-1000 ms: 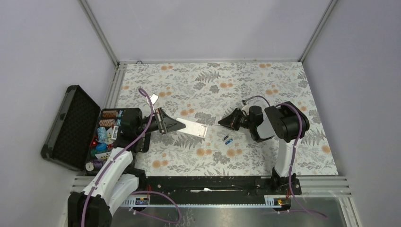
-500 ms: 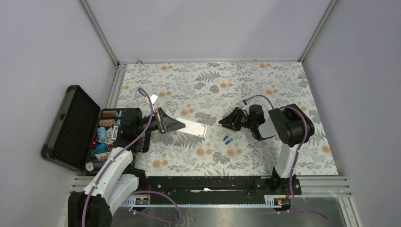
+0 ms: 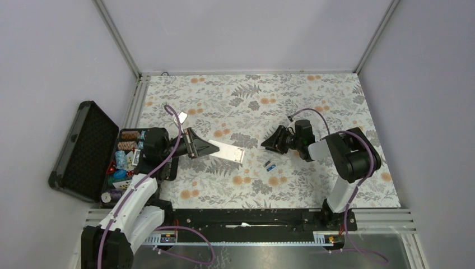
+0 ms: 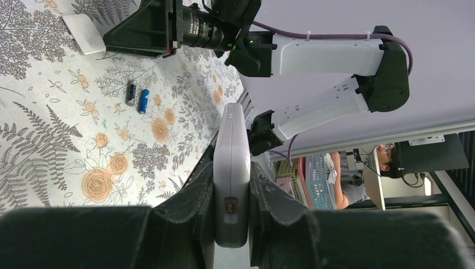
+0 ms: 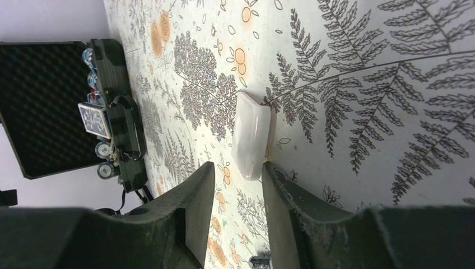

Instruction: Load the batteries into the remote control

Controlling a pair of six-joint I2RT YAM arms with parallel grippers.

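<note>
The white remote control (image 3: 231, 152) is held off the table, edge-on between the fingers of my left gripper (image 3: 206, 148), which is shut on it; the left wrist view shows its narrow side (image 4: 232, 168) clamped in the left gripper (image 4: 231, 163). The two batteries (image 3: 270, 166) lie side by side on the floral cloth, one dark (image 4: 130, 92) and one blue (image 4: 143, 101). My right gripper (image 3: 269, 142) hovers low over the cloth just behind them, open (image 5: 237, 167). A small white cover piece (image 5: 252, 134) lies flat on the cloth at its fingertips.
An open black case (image 3: 84, 147) with poker chips and cards (image 3: 124, 159) stands at the left edge beside the left arm. The case also shows in the right wrist view (image 5: 50, 106). Grey walls and a metal frame enclose the floral table (image 3: 313, 185).
My right gripper has opened and drawn back slightly to the right, its elbow swinging out, and the white cover piece now lies on the cloth. The left arm and remote have not moved.
</note>
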